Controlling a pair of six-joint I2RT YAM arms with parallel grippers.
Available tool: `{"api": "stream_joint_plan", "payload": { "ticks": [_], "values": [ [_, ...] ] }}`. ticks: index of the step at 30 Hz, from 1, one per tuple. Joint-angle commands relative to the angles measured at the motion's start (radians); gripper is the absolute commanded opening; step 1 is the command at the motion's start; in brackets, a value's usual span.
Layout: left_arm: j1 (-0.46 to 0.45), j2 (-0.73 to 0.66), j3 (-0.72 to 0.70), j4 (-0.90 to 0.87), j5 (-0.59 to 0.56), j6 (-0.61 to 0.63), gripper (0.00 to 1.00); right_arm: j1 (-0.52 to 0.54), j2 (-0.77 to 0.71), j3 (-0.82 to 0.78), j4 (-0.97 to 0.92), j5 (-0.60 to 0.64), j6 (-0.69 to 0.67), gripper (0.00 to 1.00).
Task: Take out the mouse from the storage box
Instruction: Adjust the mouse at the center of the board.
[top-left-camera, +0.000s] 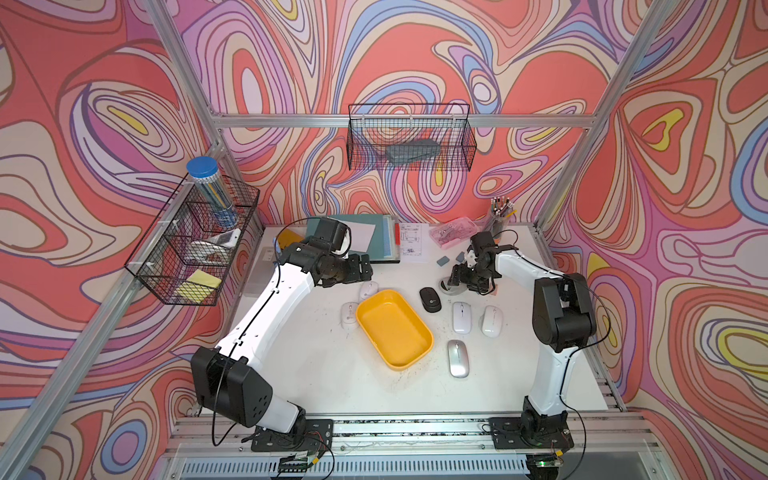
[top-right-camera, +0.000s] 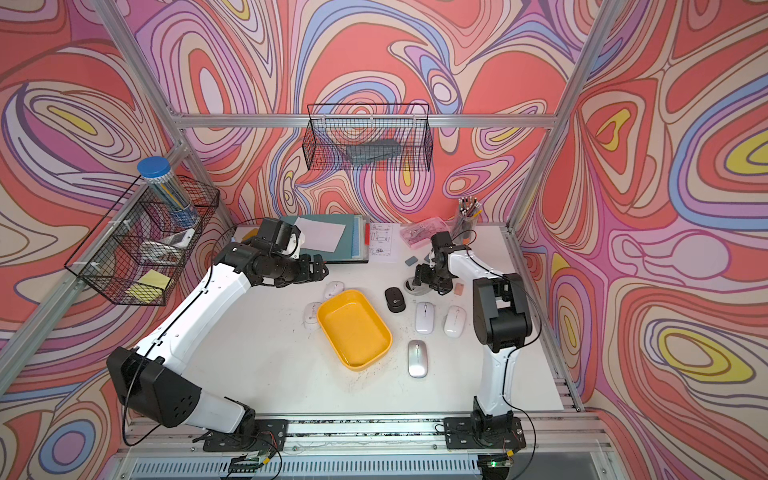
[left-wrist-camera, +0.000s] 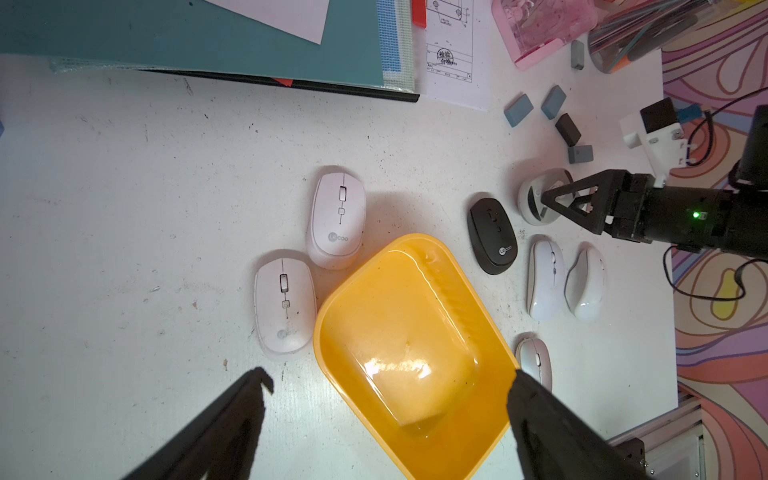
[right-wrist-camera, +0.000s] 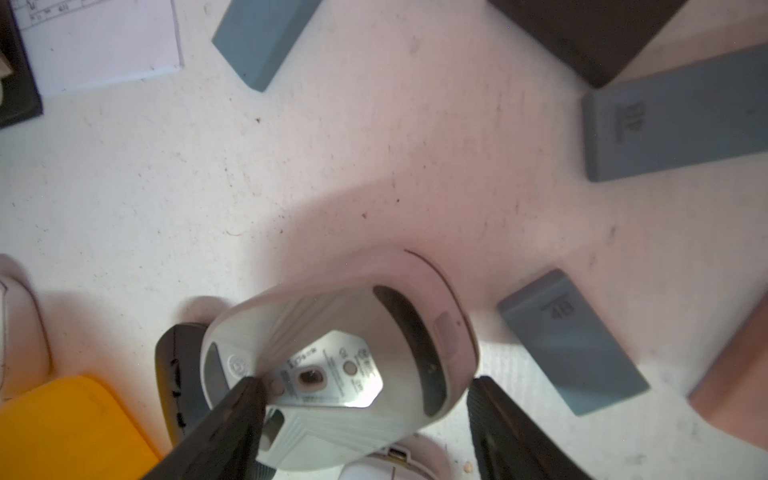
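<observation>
The yellow storage box (top-left-camera: 392, 328) lies in the middle of the table with nothing in it. A pale mouse (right-wrist-camera: 340, 332) is tilted with its underside up between the fingers of my right gripper (right-wrist-camera: 365, 382), which is closing on its sides. It sits low over the table behind the box in a top view (top-left-camera: 446, 286), beside a black mouse (top-left-camera: 430, 299). My left gripper (left-wrist-camera: 390, 374) is open and holds nothing. It hovers over the box's far left end, near two white mice (left-wrist-camera: 338, 220) (left-wrist-camera: 284, 307).
Two white mice (top-left-camera: 461, 318) (top-left-camera: 492, 321) and a silver one (top-left-camera: 458, 358) lie right of the box. Grey erasers (right-wrist-camera: 573, 340), a pink clear case (top-left-camera: 455, 230), a pencil cup (top-left-camera: 498, 216) and folders (top-left-camera: 374, 241) fill the back. Wire baskets (top-left-camera: 191, 245) hang on the frame.
</observation>
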Motion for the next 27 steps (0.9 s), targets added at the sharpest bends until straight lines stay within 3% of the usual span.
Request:
{"api": "stream_joint_plan", "payload": {
  "ticks": [1, 18, 27],
  "values": [
    [0.006, -0.019, -0.007, 0.006, 0.005, 0.009, 0.95, 0.0, 0.025, 0.007, 0.006, -0.022, 0.022, 0.77],
    [0.006, -0.018, -0.006, 0.005, -0.004, 0.012, 0.95, 0.0, 0.149, 0.087, 0.101, -0.114, 0.027, 0.72],
    [0.006, -0.013, -0.006, 0.003, -0.013, 0.013, 0.95, 0.001, 0.132, 0.041, 0.178, -0.091, 0.063, 0.53]
  ]
}}
